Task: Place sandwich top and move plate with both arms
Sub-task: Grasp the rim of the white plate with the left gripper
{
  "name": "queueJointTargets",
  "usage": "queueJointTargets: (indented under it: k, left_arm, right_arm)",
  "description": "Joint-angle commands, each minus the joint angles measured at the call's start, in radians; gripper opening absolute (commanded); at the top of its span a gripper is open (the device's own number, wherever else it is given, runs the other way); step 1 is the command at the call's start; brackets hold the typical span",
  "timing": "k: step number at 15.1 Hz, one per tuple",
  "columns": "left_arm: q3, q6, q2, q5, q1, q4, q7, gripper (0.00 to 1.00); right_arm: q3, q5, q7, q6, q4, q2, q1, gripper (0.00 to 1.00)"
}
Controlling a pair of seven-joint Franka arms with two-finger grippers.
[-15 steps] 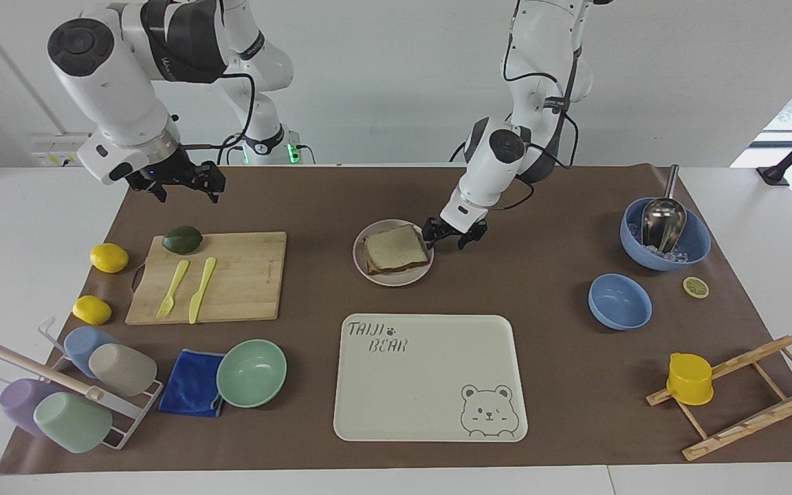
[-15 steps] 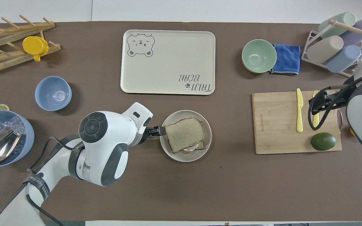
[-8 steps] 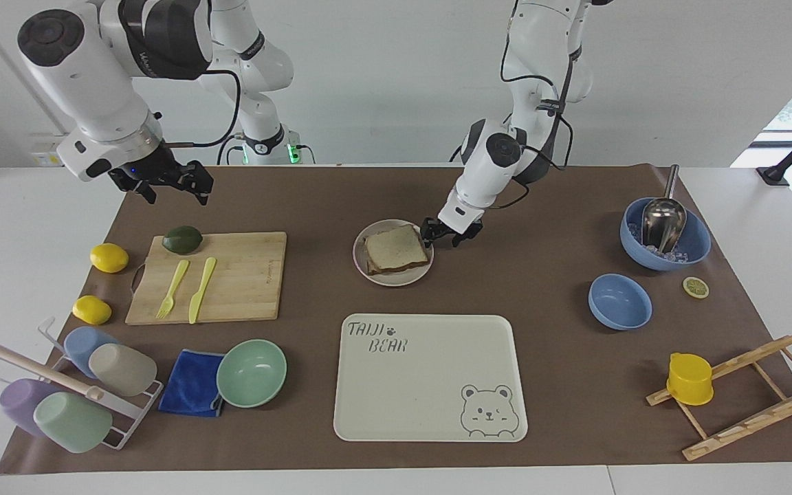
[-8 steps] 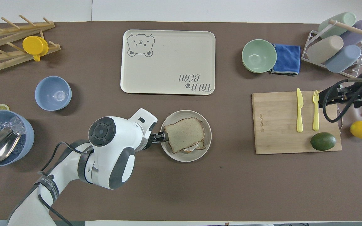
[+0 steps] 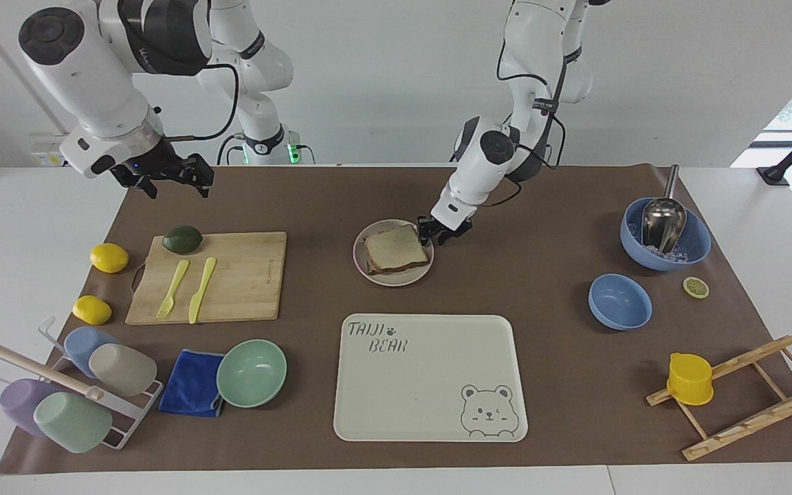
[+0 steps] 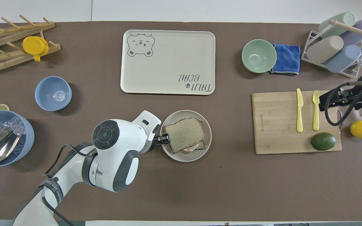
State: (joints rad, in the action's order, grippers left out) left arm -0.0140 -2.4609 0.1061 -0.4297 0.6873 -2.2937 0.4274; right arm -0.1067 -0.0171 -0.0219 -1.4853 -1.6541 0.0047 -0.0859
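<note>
The sandwich top (image 5: 396,247), a speckled bread slice, lies on another slice on the round beige plate (image 5: 360,265) in the middle of the table. Both also show in the overhead view, the bread (image 6: 184,133) and the plate (image 6: 185,158). My left gripper (image 5: 437,232) is low at the plate's rim on the side toward the left arm's end, and in the overhead view (image 6: 164,139) its tip overlaps the rim. My right gripper (image 5: 176,185) is open and empty, raised over the table's edge beside the cutting board (image 5: 231,275).
The cream bear-print tray (image 5: 430,375) lies farther from the robots than the plate. The cutting board holds an avocado (image 5: 182,239), a yellow fork and a knife. Two lemons (image 5: 108,258), a mint bowl (image 5: 251,372), blue bowls (image 5: 619,301) and racks stand around.
My left gripper has moved in to the plate's rim and tilted lower. My right gripper has risen and drawn back from the cutting board toward the table's edge.
</note>
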Motion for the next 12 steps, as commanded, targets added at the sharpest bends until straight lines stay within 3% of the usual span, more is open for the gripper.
queueJointTargets:
  k: [1,8,12]
  left_arm:
    - [-0.015,-0.032,-0.005,-0.021,0.026,-0.02,0.004,0.31]
    - [-0.014,-0.058,0.009,-0.023,0.04,-0.02,0.005,0.26]
    - [-0.014,-0.059,0.01,-0.023,0.04,-0.02,0.004,0.0]
  right_arm:
    - [-0.024,0.022,-0.021,-0.075,-0.039,-0.026,-0.008,1.0]
    - [-0.024,0.023,-0.021,-0.03,-0.018,0.001,0.006,1.0]
    - [-0.024,0.023,-0.015,-0.032,-0.023,-0.009,0.009,1.0]
